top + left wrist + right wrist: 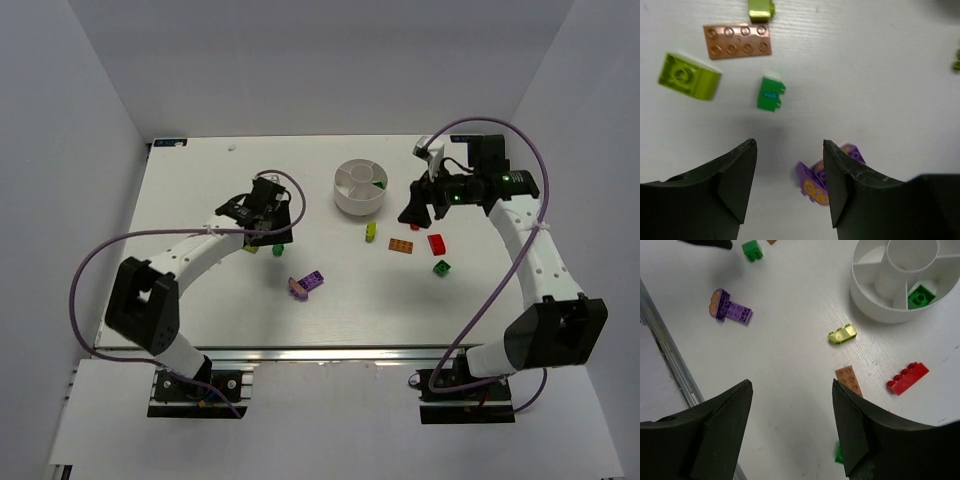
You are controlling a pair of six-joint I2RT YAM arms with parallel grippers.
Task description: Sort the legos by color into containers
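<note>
You've barely started: one green brick (920, 296) sits in a wedge of the dish (875, 310), upper right. The red brick (907, 378), orange brick (850, 381), purple piece (731, 309) and others lie loose on the worktop (200, 180). Your left claw (789, 150) and right claw (792, 390) both gape wide, holding nothing.

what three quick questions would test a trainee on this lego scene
1. True or false: a green brick lies in a wedge of the dish.
2. Which colour of brick lies closest to the left gripper? A red, B purple, C orange.
3. Fill in: the left gripper and the right gripper are both ____.

Key: 1 true. 2 B, the purple brick lies right beside one finger. 3 open.
</note>
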